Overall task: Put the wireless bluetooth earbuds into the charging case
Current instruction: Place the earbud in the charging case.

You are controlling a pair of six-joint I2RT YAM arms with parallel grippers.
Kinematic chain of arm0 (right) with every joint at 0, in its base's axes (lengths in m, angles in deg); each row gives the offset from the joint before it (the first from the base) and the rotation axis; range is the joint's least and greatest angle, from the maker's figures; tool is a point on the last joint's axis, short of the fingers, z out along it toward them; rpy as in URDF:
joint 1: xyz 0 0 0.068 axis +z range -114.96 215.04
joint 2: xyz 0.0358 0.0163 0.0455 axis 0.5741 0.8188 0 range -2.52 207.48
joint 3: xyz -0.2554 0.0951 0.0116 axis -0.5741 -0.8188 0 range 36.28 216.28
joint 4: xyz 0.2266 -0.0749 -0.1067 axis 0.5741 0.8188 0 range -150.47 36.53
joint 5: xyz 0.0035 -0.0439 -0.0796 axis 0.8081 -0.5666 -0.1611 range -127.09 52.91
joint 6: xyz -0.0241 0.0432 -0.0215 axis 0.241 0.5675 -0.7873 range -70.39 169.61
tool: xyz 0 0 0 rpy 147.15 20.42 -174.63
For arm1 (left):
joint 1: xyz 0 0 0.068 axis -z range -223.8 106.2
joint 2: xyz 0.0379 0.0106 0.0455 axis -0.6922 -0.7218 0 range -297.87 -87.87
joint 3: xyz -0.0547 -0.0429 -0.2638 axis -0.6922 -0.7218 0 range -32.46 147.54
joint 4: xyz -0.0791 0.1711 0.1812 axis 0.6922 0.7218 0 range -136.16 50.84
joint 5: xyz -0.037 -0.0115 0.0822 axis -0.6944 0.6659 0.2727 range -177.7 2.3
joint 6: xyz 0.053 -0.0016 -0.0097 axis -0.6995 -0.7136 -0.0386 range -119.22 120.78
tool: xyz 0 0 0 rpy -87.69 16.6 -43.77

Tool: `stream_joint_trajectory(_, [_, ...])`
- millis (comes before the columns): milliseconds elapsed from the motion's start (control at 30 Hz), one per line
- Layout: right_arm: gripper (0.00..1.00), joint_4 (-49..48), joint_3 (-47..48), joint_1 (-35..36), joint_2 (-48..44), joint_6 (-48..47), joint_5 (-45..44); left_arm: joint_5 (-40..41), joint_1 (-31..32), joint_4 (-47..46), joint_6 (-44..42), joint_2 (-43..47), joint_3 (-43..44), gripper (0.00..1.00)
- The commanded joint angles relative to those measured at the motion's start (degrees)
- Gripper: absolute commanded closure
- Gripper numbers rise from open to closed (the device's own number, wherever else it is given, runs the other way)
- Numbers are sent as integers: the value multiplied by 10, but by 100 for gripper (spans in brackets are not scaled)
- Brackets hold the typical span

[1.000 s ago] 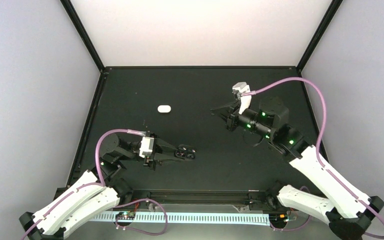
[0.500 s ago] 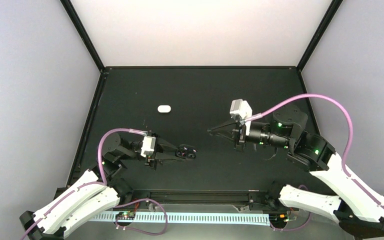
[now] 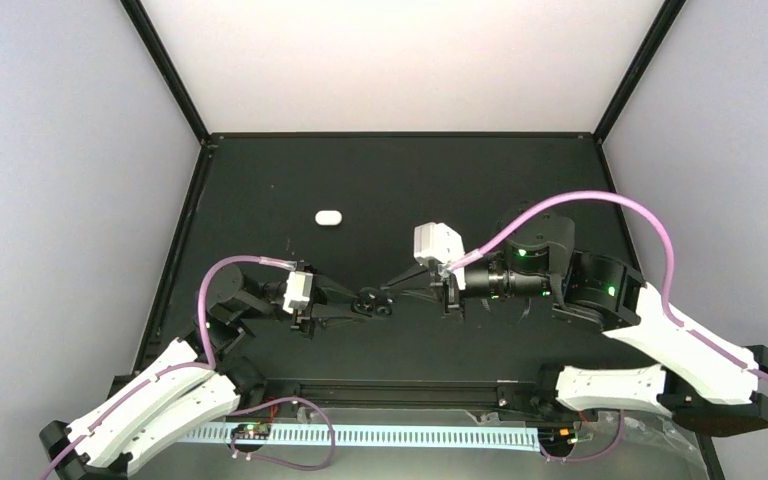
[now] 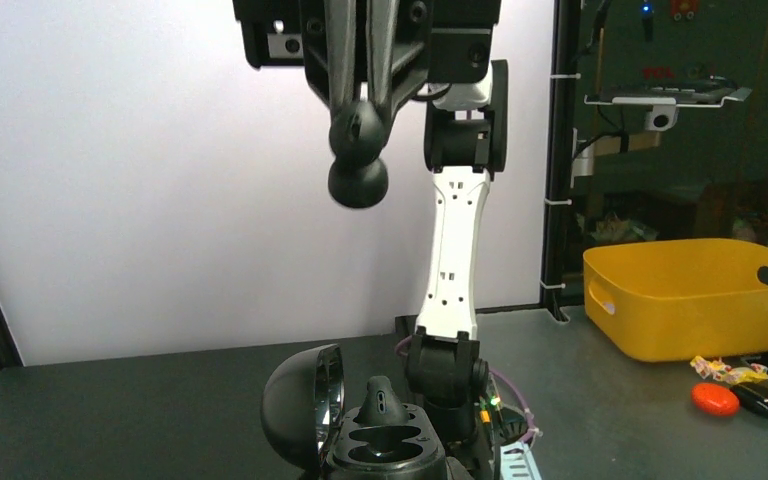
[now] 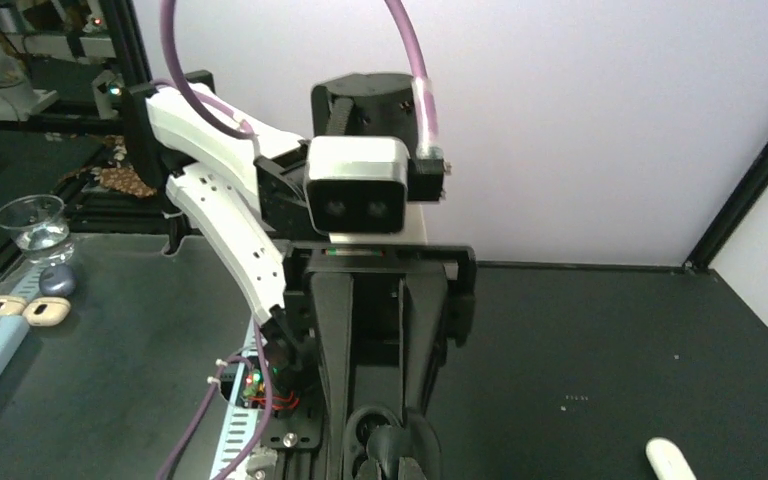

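Note:
My left gripper (image 3: 358, 306) is shut on a small black charging case (image 3: 373, 303) with its lid (image 4: 300, 405) swung open. One black bud (image 4: 383, 402) stands in the case's far slot, and the near slot (image 4: 385, 452) looks empty. My right gripper (image 3: 388, 287) is shut on a second black earbud (image 4: 358, 165) and holds it just above and right of the case. In the right wrist view this earbud (image 5: 468, 440) sits between my fingertips with the case right behind it. No white buds show.
A white pill-shaped object (image 3: 329, 217) lies on the black table, far left of centre; it also shows in the right wrist view (image 5: 672, 460). A yellow bin (image 4: 690, 310) and a clear cup (image 5: 38, 225) stand beyond the table.
My right arm has swung left and down from the far right, bringing its gripper up to the case. My left gripper has held the case nearly still.

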Motion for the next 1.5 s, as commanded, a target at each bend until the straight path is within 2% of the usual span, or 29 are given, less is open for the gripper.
stream_joint_trajectory(0, [99,74,62,16,37,-32,18,-1,4,-7,-14,-6,18,99])
stream_joint_trajectory(267, [99,125,75,32,63,-40,10,-7,3,-8,-10,-9,19,98])
stream_joint_trajectory(700, [99,68,54,53,70,-36,-46,-12,3,-11,-7,-8,19,99])
stream_joint_trajectory(1467, [99,71,52,73,98,-39,-94,-12,4,-12,-9,-5,19,98])
